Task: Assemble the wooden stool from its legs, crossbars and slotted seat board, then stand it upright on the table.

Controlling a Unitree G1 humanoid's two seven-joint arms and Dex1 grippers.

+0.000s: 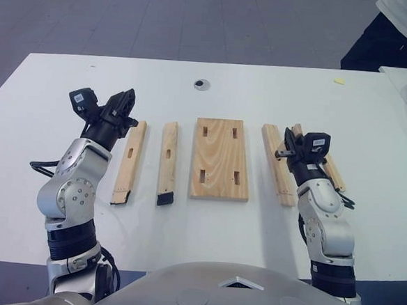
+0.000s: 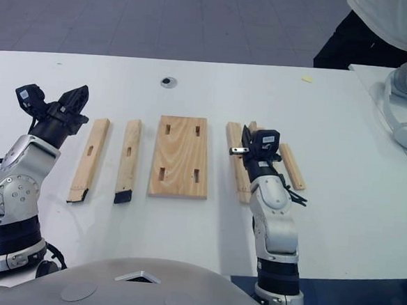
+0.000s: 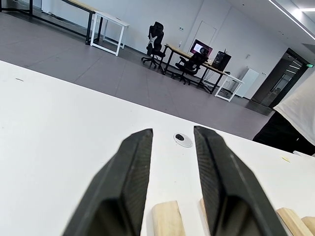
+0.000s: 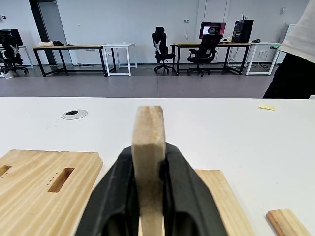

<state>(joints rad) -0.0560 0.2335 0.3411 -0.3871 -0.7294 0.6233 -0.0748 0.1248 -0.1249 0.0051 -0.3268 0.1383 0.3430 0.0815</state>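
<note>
Slotted seat board (image 1: 221, 158) lies flat mid-table, two black-tipped legs (image 1: 168, 162) parallel on its left, third leg (image 1: 283, 188) and thin crossbar (image 2: 293, 169) on its right, a slat (image 4: 147, 157) clamped on edge.

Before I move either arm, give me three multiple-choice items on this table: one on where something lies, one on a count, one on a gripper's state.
1. Where does the seat board lie?
A. Flat at the middle of the table, between the black-tipped legs and the strips on the robot's right
B. At the far right corner
C. Standing on edge at the near edge

2. How many slots show in the seat board?
A. Two
B. Four
C. Six

3. What state is the right gripper in?
A. Open above bare table
B. Shut on a wooden strip
C. Shut on the seat board

Answers:
1 A: the head views show it flat, with legs to its left and strips to its right.
2 B: two pairs of slots show.
3 B: the right wrist view shows the strip clamped on edge.
</note>
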